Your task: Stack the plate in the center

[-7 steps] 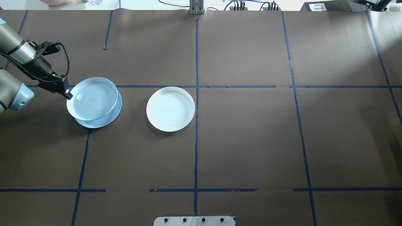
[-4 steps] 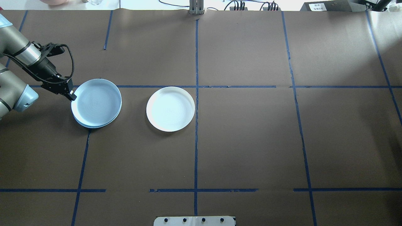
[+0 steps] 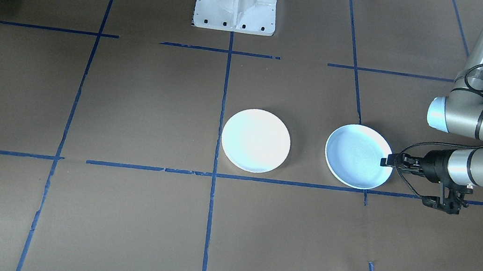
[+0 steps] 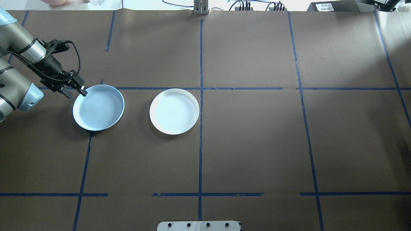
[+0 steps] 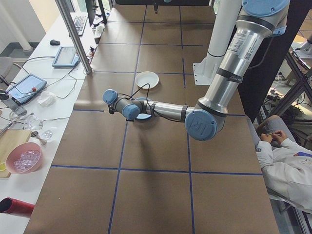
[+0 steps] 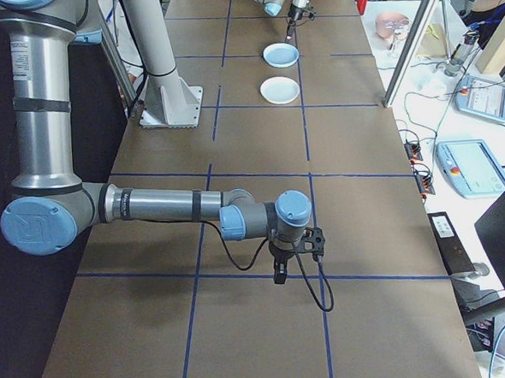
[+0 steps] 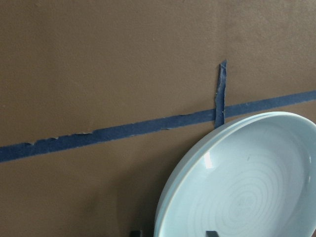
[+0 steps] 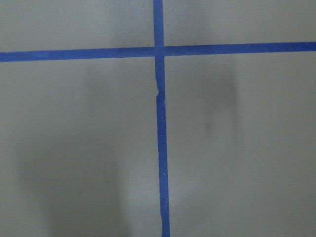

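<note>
pale blue plate point(image 4: 98, 107) lying flat on the brown paper table cover point(image 4: 250, 144), left of the table's middle, over a crossing of blue tape lines point(image 4: 200, 141). round, shallow, glossy, with a low raised rim and faint concentric rings inside. counted from above: two discs in all, one pale blue and one white; cannot tell whether more lies under the blue one. white plate point(image 4: 174, 111) just right of it, apart, same shape and size, beside the central tape line. at the blue plate's far left rim, left gripper point(image 4: 75, 93) released, black fingers spread either side of the rim. right gripper point(image 6: 279, 277) high over bare taped paper, well apart; grip cannot be told.
</note>
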